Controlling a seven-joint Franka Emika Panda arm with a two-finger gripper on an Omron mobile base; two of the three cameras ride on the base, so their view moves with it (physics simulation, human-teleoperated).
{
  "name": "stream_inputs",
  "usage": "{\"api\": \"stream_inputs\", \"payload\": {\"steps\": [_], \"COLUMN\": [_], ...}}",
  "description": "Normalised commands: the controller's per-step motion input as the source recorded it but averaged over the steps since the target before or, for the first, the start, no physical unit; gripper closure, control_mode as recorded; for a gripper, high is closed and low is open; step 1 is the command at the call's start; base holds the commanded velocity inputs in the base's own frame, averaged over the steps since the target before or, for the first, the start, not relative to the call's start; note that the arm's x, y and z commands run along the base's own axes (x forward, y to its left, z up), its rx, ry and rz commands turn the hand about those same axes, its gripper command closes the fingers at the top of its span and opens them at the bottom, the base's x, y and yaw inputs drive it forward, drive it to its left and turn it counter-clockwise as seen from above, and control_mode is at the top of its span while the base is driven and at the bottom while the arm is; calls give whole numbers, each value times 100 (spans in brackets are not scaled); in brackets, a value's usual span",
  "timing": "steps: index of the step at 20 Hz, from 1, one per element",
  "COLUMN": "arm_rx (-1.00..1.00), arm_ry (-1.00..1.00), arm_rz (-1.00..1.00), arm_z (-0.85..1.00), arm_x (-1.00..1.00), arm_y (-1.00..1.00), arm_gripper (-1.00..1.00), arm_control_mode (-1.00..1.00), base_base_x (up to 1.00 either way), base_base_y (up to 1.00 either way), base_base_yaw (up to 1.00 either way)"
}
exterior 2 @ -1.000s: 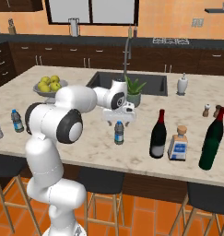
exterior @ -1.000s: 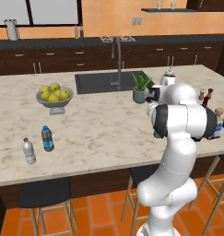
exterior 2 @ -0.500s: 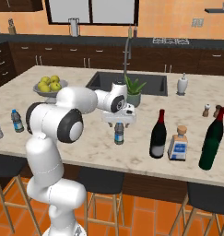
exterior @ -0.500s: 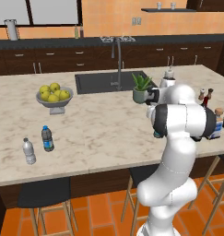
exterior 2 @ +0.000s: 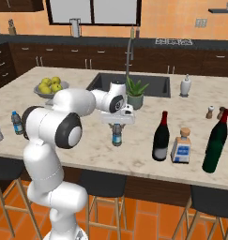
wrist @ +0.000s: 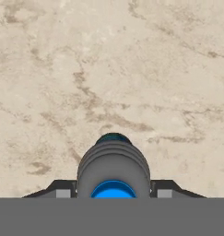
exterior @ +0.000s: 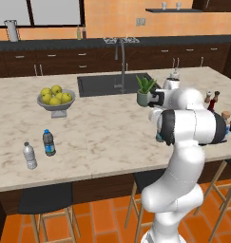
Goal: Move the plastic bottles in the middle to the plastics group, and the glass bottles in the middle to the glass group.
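My gripper (exterior 2: pixel 117 124) points straight down over the middle of the marble counter, shut on the neck of the small dark plastic bottle (exterior 2: pixel 117 136) with the blue label. In the hand view the gripper (wrist: pixel 113 192) has a finger on each side of the bottle (wrist: pixel 113 163), whose blue cap faces the camera. To its right stand the glass bottles: the tall dark wine bottle (exterior 2: pixel 160 137) and the squat pale bottle (exterior 2: pixel 182 146). The glass group's dark bottle (exterior 2: pixel 216 142) is further right. The plastics group, a clear bottle (exterior: pixel 29 155) and a dark bottle (exterior: pixel 49 143), stands far left.
A bowl of yellow-green fruit (exterior: pixel 55 98) sits at the left rear. The sink (exterior: pixel 114 84) with its faucet lies behind the arm, with a potted plant (exterior 2: pixel 134 93) at its front edge. A soap dispenser (exterior 2: pixel 185 86) and shakers (exterior 2: pixel 210 112) stand at the right rear.
The jaws have closed from wide open onto the dark plastic bottle's neck. The arm has moved a little; the other bottles have stayed where they were.
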Motion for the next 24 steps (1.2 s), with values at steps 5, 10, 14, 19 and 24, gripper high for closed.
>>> {"api": "stream_inputs", "payload": {"steps": [5,10,14,19,24], "arm_rx": [0,0,0,0,0], "arm_ry": [-5,0,0,-1,-1], "arm_rz": [22,29,28,22,23], "arm_z": [41,24,6,0,0], "arm_x": [-21,-10,-8,-10,-11], "arm_y": [98,100,100,100,100], "arm_gripper": [100,100,100,100,100], "arm_control_mode": [-100,-100,-100,-100,-100], "base_base_x": [0,0,0,0,0], "base_base_y": [0,0,0,0,0], "base_base_yaw": [0,0,0,0,0]}}
